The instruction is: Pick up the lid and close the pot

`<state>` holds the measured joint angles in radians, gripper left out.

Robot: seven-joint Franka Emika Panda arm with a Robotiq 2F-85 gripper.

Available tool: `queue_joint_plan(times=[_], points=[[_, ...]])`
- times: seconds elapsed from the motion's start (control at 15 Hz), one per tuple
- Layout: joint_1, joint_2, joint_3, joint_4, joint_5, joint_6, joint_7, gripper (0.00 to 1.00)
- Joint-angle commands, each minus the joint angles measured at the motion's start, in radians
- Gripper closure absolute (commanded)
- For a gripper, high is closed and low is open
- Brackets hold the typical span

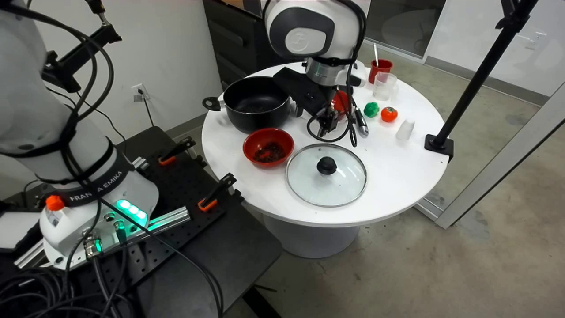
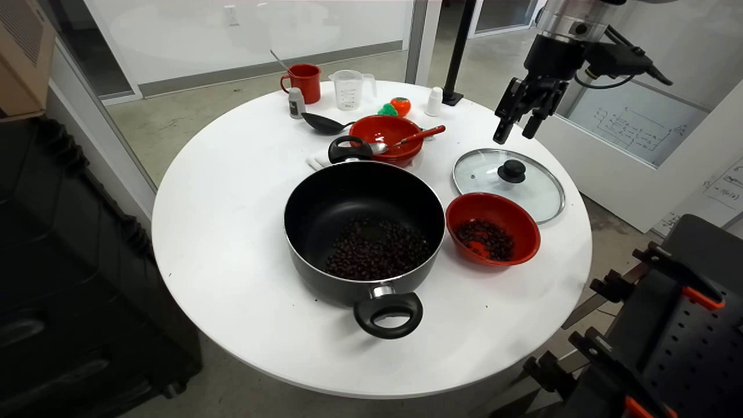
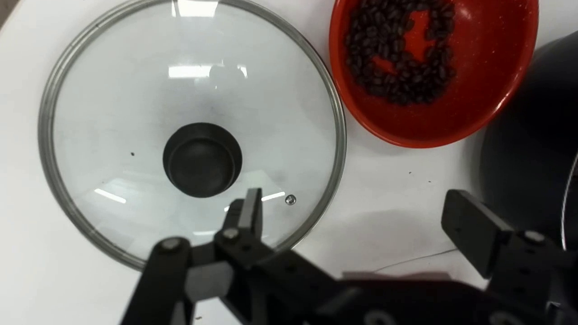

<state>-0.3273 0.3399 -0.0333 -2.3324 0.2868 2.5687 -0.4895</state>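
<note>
The clear glass lid (image 1: pixel 309 183) with a metal rim and black knob (image 1: pixel 326 165) lies flat on the white table, knob up. It also shows in an exterior view (image 2: pixel 543 194) and the wrist view (image 3: pixel 113 113). The black pot (image 2: pixel 325 284) stands uncovered, with dark beans inside; it also shows in an exterior view (image 1: pixel 258 120) and at the wrist view's right edge (image 3: pixel 510 153). My gripper (image 2: pixel 515 134) is open and empty above the table, apart from the lid. In the wrist view, one finger of the gripper (image 3: pixel 354 198) overlaps the lid; the knob lies outside the jaws.
A red bowl (image 2: pixel 525 247) with beans stands between lid and pot, close to both. Stacked red bowls (image 2: pixel 400 159) with a spoon stand behind the pot. A mug (image 2: pixel 306 84), measuring cup (image 2: pixel 348 87), toy tomato (image 2: pixel 400 106) and shaker (image 2: pixel 434 101) stand farther off. A black pole (image 1: pixel 476 88) rises at the edge.
</note>
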Motion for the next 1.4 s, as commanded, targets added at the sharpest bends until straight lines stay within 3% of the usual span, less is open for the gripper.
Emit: queue_joint_plan(times=[0.0,0.2,0.87,1.33], points=[[0.062,0.062,-0.036,0.056,-0.106,-0.023,0.136,0.00],[0.069,0.095,-0.051,0.083,-0.146,-0.039,0.201,0.00],[0.010,0.190,-0.087,0.146,-0.133,-0.087,0.231,0.00],[0.016,0.266,-0.102,0.226,-0.134,-0.084,0.322,0.00]])
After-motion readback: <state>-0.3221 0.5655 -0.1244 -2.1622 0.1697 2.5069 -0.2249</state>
